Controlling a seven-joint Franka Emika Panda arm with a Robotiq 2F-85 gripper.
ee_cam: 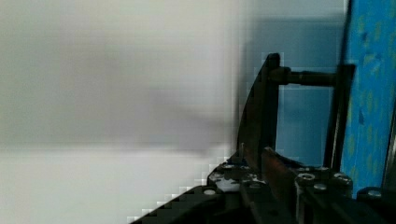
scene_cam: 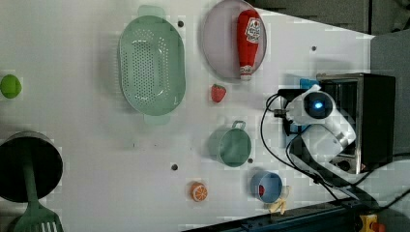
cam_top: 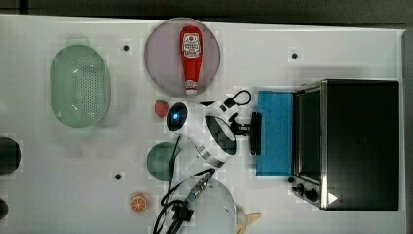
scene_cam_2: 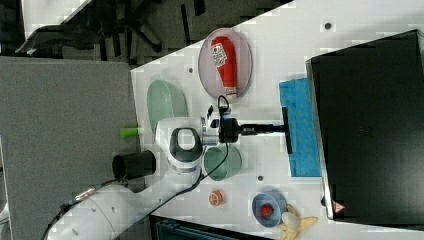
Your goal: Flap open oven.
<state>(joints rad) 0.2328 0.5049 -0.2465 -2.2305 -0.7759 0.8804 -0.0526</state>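
Gripper (cam_top: 249, 128) pinching nearly shut on the dark bar handle (cam_top: 255, 133), fingers (ee_cam: 259, 116) clamping it. Blue door (cam_top: 275, 132) lying flapped down flat, just beyond the handle. Oven (cam_top: 358, 144) sitting farther behind the handle, cavity facing the arm.

The top view looks straight down on the white bench (cam_top: 292, 34), with the oven (cam_top: 355, 144) at the frame's right. The left view and right view also look down from high up, and all 3 share the oven and the red bottle (scene_cam_2: 226, 62). The wrist view sits very close to the oven's blue door (ee_cam: 369, 88).
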